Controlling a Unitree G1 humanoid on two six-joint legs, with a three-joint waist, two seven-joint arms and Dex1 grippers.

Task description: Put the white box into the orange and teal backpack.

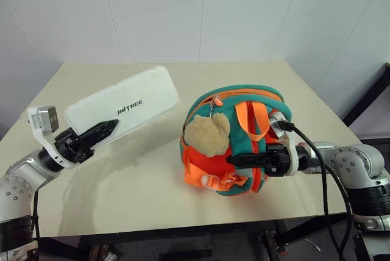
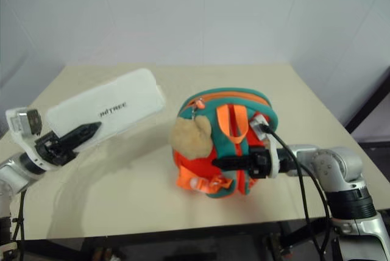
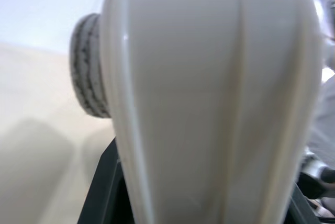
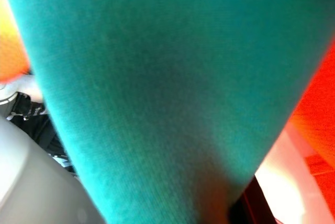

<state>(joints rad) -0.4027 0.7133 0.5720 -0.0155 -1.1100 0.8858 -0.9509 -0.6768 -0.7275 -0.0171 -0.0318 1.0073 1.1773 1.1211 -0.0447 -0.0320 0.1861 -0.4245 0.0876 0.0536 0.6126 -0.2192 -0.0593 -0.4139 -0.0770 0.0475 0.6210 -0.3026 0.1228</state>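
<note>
A bare test room or lab: plain white panelled walls close in a corner behind a square beige tabletop on a black metal frame, with loose cables hanging underneath by the floor.

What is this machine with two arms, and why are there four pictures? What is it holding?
It is a robot with two arms, each ending in a two-fingered end effector. Two pictures come from cameras in its head, looking down at a beige table. The other two come from cameras on its wrists, very close up. The left end effector holds one end of a long, flat white plastic box, lifted and tilted off the table. The right end effector is shut on a teal strap of the small round orange and teal fabric backpack, which sits on the table. A tan plush bear hangs on the backpack.
</note>
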